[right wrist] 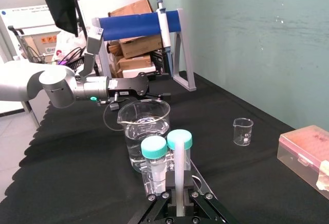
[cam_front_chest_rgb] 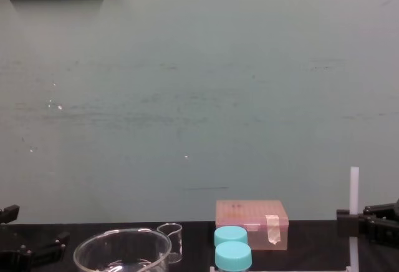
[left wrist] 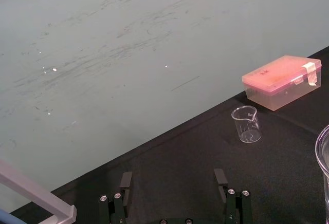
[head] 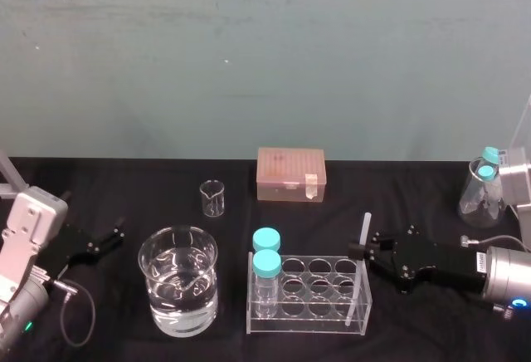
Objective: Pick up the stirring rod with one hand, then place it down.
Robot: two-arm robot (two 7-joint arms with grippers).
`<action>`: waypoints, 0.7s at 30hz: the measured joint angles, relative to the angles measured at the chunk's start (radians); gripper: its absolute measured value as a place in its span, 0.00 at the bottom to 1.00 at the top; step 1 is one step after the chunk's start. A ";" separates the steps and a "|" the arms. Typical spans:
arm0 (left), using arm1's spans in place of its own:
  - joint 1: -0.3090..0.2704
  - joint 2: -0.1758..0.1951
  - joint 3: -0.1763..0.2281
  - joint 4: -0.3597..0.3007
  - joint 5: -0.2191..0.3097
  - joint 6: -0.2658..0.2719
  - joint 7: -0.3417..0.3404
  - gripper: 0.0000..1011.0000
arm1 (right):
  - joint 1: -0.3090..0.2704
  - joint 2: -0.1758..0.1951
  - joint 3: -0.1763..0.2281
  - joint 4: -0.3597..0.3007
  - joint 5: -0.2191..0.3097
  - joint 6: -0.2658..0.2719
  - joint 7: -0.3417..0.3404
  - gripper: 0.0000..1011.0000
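Observation:
The stirring rod (head: 362,233) is a thin white rod standing upright, its lower part reaching down into the right end of the clear tube rack (head: 309,305). My right gripper (head: 359,251) comes in from the right and is shut on the rod at mid-height. In the right wrist view the rod (right wrist: 180,175) rises between the fingers of the right gripper (right wrist: 180,199). The chest view shows the rod (cam_front_chest_rgb: 354,188) held by the right gripper (cam_front_chest_rgb: 350,221) at the lower right. My left gripper (head: 110,240) rests open at the table's left, its fingers (left wrist: 126,181) wide apart over bare cloth.
Two blue-capped jars (head: 266,261) stand in the rack's left end. A large beaker of water (head: 178,283) sits left of the rack. Behind are a small glass beaker (head: 212,198) and a pink box (head: 290,174). A flask (head: 484,188) stands at the far right.

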 joint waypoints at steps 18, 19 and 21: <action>0.000 0.000 0.000 0.000 0.000 0.000 0.000 0.99 | 0.001 0.002 0.000 -0.001 -0.002 0.001 -0.002 0.60; 0.000 0.000 0.000 0.000 0.000 0.000 0.000 0.99 | 0.001 0.002 0.000 -0.001 -0.002 0.001 -0.002 0.66; 0.000 0.000 0.000 0.000 0.000 0.000 0.000 0.99 | 0.001 0.002 0.000 -0.001 -0.001 0.001 -0.002 0.70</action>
